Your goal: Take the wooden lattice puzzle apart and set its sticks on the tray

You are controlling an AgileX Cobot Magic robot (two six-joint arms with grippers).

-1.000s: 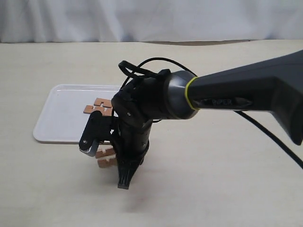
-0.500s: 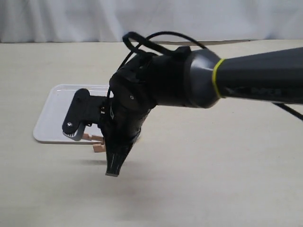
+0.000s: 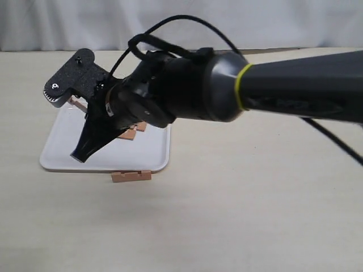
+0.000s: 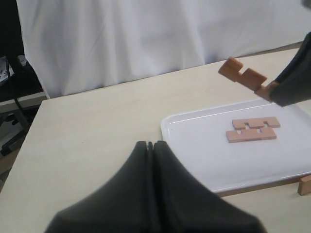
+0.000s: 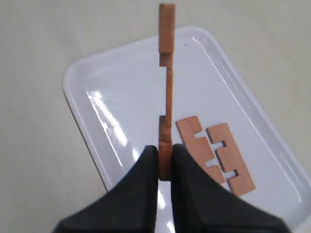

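No assembled lattice puzzle is in view, only separate sticks. My right gripper (image 3: 85, 113) (image 5: 165, 162) reaches across above the white tray (image 3: 68, 153) (image 5: 107, 97), shut on the end of one notched stick (image 5: 166, 73) (image 3: 76, 103) (image 4: 242, 75) held in the air. Two sticks (image 5: 214, 155) (image 4: 252, 130) (image 3: 133, 133) lie side by side on the tray with their notches facing each other. Another stick (image 3: 131, 176) (image 4: 305, 184) lies on the table against the tray's front rim. My left gripper (image 4: 150, 144) is shut on nothing, off to the side of the tray (image 4: 204, 155); the exterior view does not show it.
The beige table (image 3: 255, 198) runs back to a white curtain (image 3: 181, 22). The right arm's thick black body (image 3: 227, 85) and its cable (image 3: 170, 28) cross the middle of the exterior view and hide part of the tray's right end.
My right gripper has swung up and to the left, from the table in front of the tray to above the tray, carrying one stick. One stick stayed on the table by the tray's rim.
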